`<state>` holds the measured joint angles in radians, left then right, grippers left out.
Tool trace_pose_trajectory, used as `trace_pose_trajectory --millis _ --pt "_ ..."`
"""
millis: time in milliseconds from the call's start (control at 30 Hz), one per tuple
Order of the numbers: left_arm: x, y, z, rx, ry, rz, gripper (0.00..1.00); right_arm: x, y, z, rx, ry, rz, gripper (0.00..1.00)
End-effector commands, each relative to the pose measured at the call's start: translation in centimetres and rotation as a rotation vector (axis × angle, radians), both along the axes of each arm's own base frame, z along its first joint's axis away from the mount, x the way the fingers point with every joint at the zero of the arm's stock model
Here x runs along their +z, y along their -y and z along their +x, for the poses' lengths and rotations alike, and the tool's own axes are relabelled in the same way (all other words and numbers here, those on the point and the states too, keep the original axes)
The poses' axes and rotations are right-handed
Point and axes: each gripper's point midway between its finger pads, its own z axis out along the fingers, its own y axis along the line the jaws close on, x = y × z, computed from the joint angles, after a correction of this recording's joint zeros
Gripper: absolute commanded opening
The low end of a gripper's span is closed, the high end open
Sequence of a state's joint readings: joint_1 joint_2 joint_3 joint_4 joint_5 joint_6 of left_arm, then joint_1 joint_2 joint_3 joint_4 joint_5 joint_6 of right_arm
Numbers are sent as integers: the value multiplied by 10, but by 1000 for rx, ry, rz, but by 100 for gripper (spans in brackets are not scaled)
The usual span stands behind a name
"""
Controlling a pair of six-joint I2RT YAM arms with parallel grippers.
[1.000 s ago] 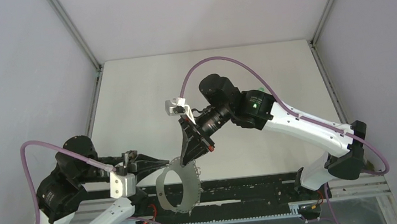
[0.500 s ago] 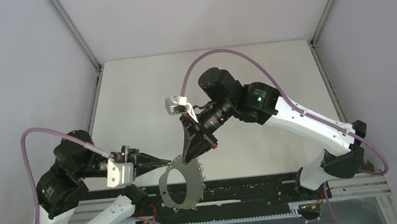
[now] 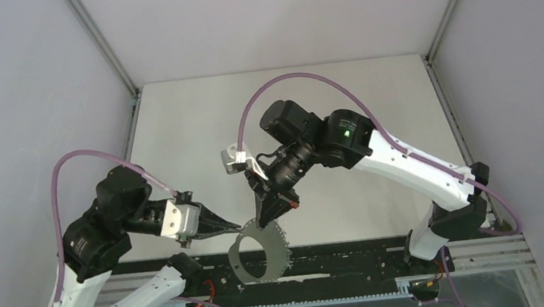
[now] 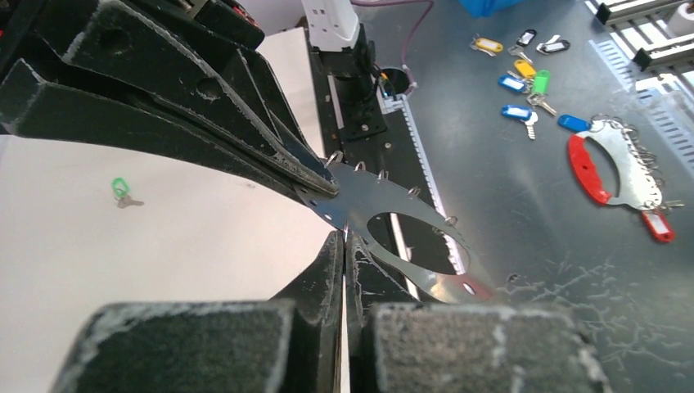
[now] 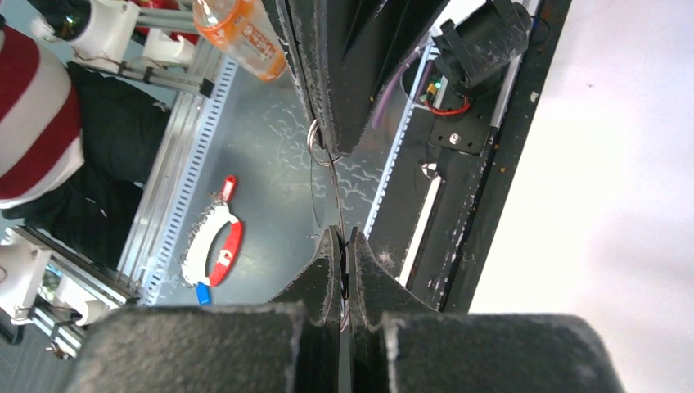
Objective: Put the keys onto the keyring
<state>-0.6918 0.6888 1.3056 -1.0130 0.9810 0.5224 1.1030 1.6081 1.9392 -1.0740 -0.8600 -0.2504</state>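
The keyring here is a flat silver metal plate (image 3: 255, 275) with an oval hole and small rings along its edge, held in the air over the table's near edge. My left gripper (image 3: 238, 225) is shut on its left rim; in the left wrist view (image 4: 344, 237) the plate (image 4: 353, 201) shows its broad face, its rim between the tips. My right gripper (image 3: 265, 221) is shut on its top rim; in the right wrist view (image 5: 344, 241) the plate (image 5: 327, 184) shows as a thin line. The green-headed key (image 4: 121, 190) lies on the white table. The red-headed key is out of view.
A black rail (image 3: 341, 257) runs along the table's near edge. On the grey floor below lie several coloured tagged keys (image 4: 524, 78) and another key plate with a red handle (image 4: 614, 164). An orange bottle (image 5: 241, 33) and a person in stripes (image 5: 33, 123) are beyond.
My left arm has turned, its gripper moving right. The plate has shifted right and slightly down. My right gripper has shifted a little with it. Both stay shut on it.
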Motion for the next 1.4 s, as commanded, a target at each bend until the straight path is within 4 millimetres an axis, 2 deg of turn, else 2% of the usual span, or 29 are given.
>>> trace_pose_trajectory --millis 0,100,267,433,467,500,533,633,800,833,867,1000,1200,1367 --pt "22 -6 -33 -132 -36 -54 0 -21 -6 21 -68 112 -81 0" --pt "21 -6 -37 -154 -68 -40 0 -20 -10 26 -81 128 -76 0" --pt "24 -5 -39 -166 -79 -45 0 -6 -17 35 -127 150 -13 0" --pt "31 4 -18 -65 -43 -106 0 5 -30 38 -180 141 53 14" --pt "35 5 -13 -34 -37 -134 0 7 -33 39 -200 139 70 18" --pt "40 5 -12 -14 -20 -168 0 10 -36 42 -223 145 102 26" --pt "43 6 -9 4 -13 -190 0 5 -36 46 -253 149 104 30" --pt "47 8 0 64 -31 -235 0 14 -32 60 -355 184 183 39" --pt "43 10 3 98 -94 -254 0 50 -7 80 -520 290 403 69" --pt "42 10 5 109 -109 -259 0 63 3 78 -543 309 465 73" --pt "44 10 6 122 -118 -272 0 67 8 77 -555 317 494 74" --pt "47 12 18 196 -171 -320 0 75 17 67 -544 316 552 77" --pt "55 12 34 289 -214 -387 0 83 15 38 -432 253 611 73" --pt "63 12 38 312 -240 -423 0 82 10 24 -388 204 620 71"
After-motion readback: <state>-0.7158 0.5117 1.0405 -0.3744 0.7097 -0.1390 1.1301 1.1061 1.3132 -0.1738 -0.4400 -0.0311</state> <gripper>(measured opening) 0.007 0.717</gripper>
